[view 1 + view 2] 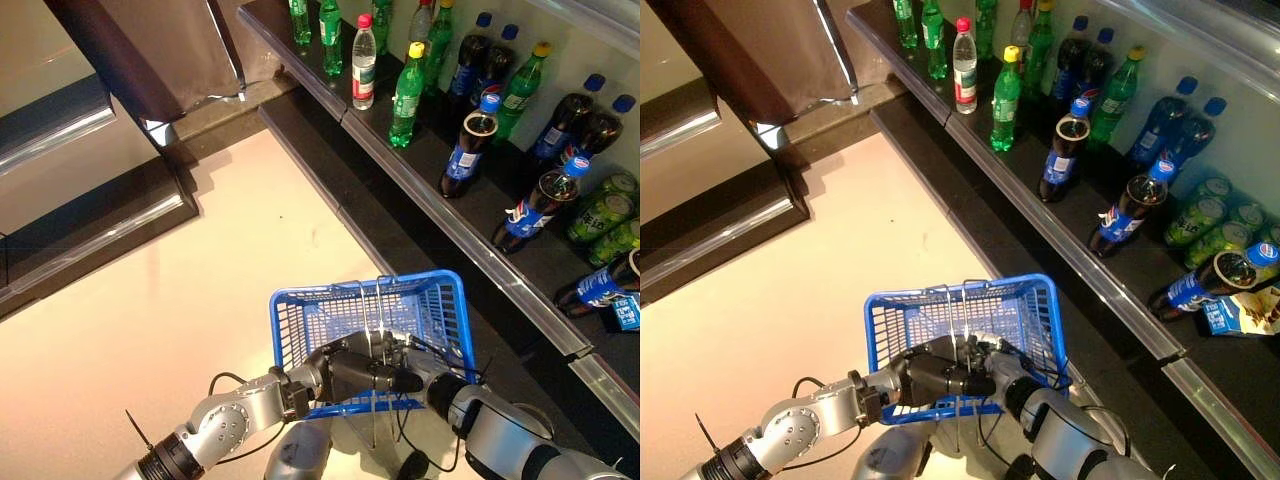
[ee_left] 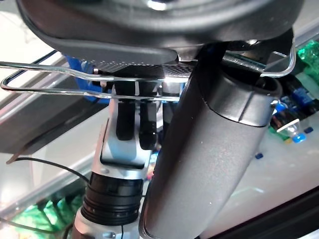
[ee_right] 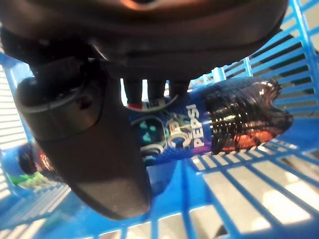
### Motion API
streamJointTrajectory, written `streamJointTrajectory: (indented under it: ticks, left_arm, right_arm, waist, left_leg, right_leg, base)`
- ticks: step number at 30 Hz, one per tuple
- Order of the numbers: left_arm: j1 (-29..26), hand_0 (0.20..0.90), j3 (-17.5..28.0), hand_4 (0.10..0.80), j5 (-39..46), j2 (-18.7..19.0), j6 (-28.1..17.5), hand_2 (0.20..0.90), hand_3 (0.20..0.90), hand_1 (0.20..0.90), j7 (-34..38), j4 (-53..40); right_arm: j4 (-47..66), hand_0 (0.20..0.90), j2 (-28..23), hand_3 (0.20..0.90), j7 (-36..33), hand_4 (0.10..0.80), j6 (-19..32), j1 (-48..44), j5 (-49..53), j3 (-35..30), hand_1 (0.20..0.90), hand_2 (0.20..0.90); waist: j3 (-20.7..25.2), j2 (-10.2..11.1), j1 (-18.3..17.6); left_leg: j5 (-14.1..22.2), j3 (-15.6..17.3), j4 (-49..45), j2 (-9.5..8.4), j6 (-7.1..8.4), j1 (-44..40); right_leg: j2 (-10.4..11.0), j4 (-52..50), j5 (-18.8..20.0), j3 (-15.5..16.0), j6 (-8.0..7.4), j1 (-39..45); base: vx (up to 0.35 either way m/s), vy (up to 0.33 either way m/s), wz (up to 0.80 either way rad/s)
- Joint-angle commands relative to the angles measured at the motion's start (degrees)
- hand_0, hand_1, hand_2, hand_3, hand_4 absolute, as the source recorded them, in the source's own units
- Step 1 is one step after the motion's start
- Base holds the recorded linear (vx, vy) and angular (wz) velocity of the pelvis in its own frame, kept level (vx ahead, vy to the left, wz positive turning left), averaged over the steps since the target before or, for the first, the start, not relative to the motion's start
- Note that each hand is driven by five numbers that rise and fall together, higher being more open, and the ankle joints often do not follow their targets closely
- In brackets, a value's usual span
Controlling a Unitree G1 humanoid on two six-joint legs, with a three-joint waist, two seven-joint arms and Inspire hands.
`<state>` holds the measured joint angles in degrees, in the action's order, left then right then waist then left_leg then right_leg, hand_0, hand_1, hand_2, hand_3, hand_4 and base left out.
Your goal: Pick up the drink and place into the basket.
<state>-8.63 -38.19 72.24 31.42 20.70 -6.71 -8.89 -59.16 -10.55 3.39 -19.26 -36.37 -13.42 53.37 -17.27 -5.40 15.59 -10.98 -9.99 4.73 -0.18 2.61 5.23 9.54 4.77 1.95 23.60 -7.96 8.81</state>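
The blue basket (image 1: 290, 312) hangs raised in front of me. My left hand (image 1: 358, 377) is shut on its thin wire handles (image 2: 50, 89), seen close in the left wrist view with my thumb (image 2: 214, 149) below them. My right hand (image 1: 400, 352) reaches down inside the basket. In the right wrist view it (image 3: 99, 164) is opening to let go of a dark cola bottle with a blue label (image 3: 239, 119). The bottle lies on its side just over the basket's blue grid wall (image 3: 299, 50).
A long dark shelf (image 1: 420, 175) runs along the right, with green bottles (image 1: 406, 85), a clear water bottle (image 1: 363, 62), dark cola bottles (image 1: 465, 150) and green cans (image 1: 605, 210). A dark cabinet (image 1: 150, 50) stands at the upper left. Pale floor (image 1: 180, 300) lies between.
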Motion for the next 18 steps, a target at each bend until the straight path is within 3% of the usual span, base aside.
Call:
streamJointTrajectory:
  ticks: [1,10,18]
  left_arm:
    - [-6.39,0.300,2.60,0.100,10.34,-9.97,-9.59,0.300,0.200,0.300,-7.98,-16.44]
    - [-3.99,0.300,6.99,0.100,12.47,-8.08,-9.40,0.300,0.200,0.300,-6.48,-17.72]
    - [0.21,0.300,11.45,0.100,13.32,-7.14,-10.08,0.300,0.200,0.300,-4.54,-16.88]
  right_arm:
    - [-0.33,0.900,-0.48,0.900,-4.77,0.800,2.57,-5.62,4.26,-0.28,0.900,0.900]
    - [9.24,0.900,-5.12,0.900,-9.84,0.800,2.91,-3.54,9.29,-2.00,0.900,0.900]
    - [31.08,0.900,-11.77,0.900,-16.76,0.800,-0.16,2.89,15.20,-5.18,0.900,0.900]
  waist:
    - [6.34,2.28,0.93]
    - [5.39,2.88,0.36]
    - [4.58,3.98,-1.59]
  left_leg:
    - [7.74,3.27,0.27,2.41,0.34,-2.46]
    - [7.73,3.34,0.27,2.56,0.39,-2.13]
    - [7.85,3.88,0.27,2.86,0.52,-2.40]
  right_leg:
    - [4.72,-0.52,2.12,-3.31,-1.07,-4.40]
    - [4.58,-0.50,2.31,-3.56,-1.18,-4.95]
    - [4.28,-0.51,2.34,-4.65,-1.38,-5.35]
  base:
    - [0.000,0.000,0.00]
    - [-0.007,0.001,0.00]
    - [-0.004,0.000,0.01]
